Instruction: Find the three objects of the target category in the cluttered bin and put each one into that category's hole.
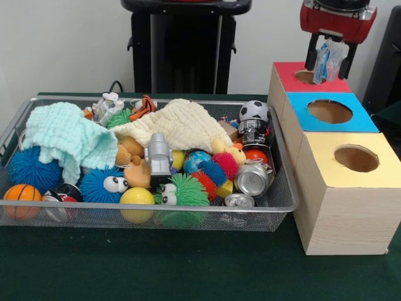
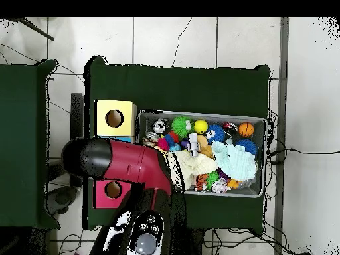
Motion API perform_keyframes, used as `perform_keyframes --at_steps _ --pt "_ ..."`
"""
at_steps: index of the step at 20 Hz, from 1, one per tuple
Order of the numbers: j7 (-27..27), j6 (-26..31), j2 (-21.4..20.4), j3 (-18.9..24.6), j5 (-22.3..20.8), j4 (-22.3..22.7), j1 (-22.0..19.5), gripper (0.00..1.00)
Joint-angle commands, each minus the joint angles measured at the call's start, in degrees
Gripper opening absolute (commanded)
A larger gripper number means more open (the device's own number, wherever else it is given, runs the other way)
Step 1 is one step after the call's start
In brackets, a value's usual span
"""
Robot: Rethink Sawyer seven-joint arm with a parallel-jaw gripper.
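The hand (image 1: 330, 59) hangs above the blue-topped box, pinching a crumpled clear plastic bottle with a blue label (image 1: 328, 61) between its two black fingers (image 1: 311, 53); the bottle's lower end hangs well above the box tops, not yet dropped in. From that I judge this to be a delivery in hand: one object of the target category is about to go into its hole, and releasing it is the step left for this item. How many have already gone in cannot be told, since the insides of the boxes are hidden.

The wire bin (image 1: 283, 202) is still very full. Against its end nearest the boxes lie several drink cans (image 1: 254, 179), with balls, spiky rubber toys and a small grey robot figure (image 1: 158, 157) in the middle, and a mint cloth (image 1: 59, 135) and a cream cloth (image 1: 178, 125) draped over the far half. If the category is drink containers, more candidates remain, and the cloths may hide others.

The blue-topped box (image 1: 360, 119) and yellow-topped box (image 1: 322, 153) stand in a row with the red one, along the bin's end on the green worktop (image 1: 156, 269).

In the overhead view the red and black arm (image 2: 129, 163) reaches across from the worktop's robot-side edge, covering the blue box and ending over the boxes' row
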Motion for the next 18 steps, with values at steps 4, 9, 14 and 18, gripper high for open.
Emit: perform_keyframes --at_steps 4,9,14,18 --pt "7.2 -3.2 3.6 3.6 -1.1 3.1 -1.4 1.00" --pt "8.3 -0.3 2.0 2.6 -1.2 3.2 -0.5 1.00" --pt "8.2 4.1 0.2 1.4 -2.0 1.2 0.0 1.00" --pt "6.5 -1.3 0.0 3.0 -0.9 3.6 -1.1 0.00"
